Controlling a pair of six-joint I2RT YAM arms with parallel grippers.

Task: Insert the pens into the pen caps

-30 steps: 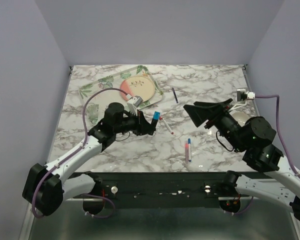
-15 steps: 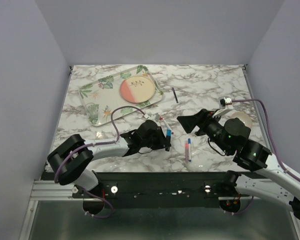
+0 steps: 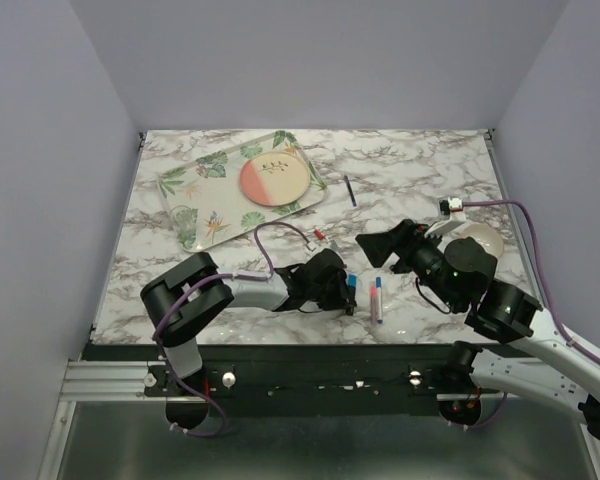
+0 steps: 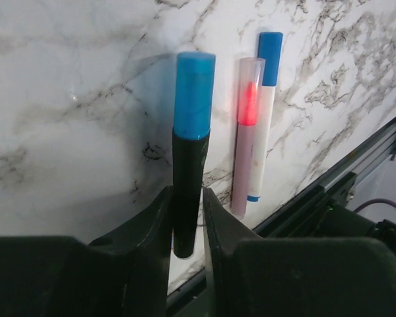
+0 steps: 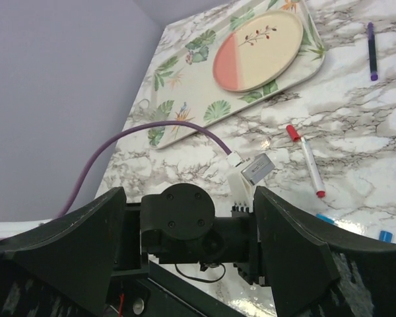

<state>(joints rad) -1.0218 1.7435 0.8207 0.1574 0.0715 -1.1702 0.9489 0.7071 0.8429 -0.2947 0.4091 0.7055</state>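
Around the dark marker's barrel, my left fingers (image 4: 148, 231) are opening to let go of it, and the bright blue cap (image 4: 194, 92) already sits on its end. A second ago I held it up beside the tray (image 3: 185, 205) and its plate (image 3: 273, 180); since then I have swept it across to the near edge of the tabletop (image 3: 145, 250); I judge this pen done and now being laid down.

Just to its right, not touching, lie a pink pen and a white pen side by side; the white one wears a blue cap.

Further right, my right fingers (image 5: 66, 257) are spread wide with nothing between them; they have come down and now hang near those pens.

Behind them the red cap (image 5: 292, 132) and the white red-tipped pen (image 5: 309, 165) lie close but apart, so that pair is not yet joined; the navy pen (image 5: 371, 49) lies alone, further back.

For room: bare marble opens to the left of my left fingers; the right side is tight, with the pink and white pens and my other arm near; the black rail (image 4: 343, 178) runs just past the tabletop's edge, so a roll that way could lose the marker.
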